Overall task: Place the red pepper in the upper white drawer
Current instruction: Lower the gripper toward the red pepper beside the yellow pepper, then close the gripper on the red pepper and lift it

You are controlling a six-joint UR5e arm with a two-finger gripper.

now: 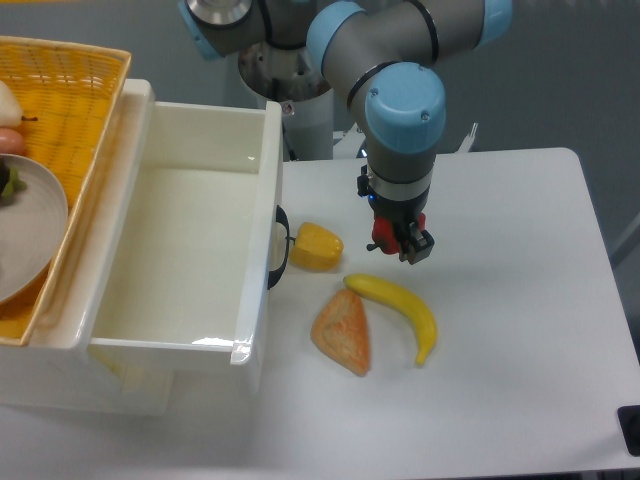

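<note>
**Claw grips red pepper above the counter**

Claw (400,240) is closed around the glossy red pepper (383,235), held well above the smooth white counter (520,300), right of the upper white drawer (180,250). That drawer is a large shiny plastic box, pulled open, with tall walls and a dark curved handle. A woven yellow basket (70,100) sits beside it. Nearby lie a curved banana (400,305), a wedge of orange bread (343,332) and a blocky yellow pepper (315,247).

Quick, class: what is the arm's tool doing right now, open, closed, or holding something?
Tool: closed on the red pepper, held above the table, not yet at the upper white drawer.
</note>
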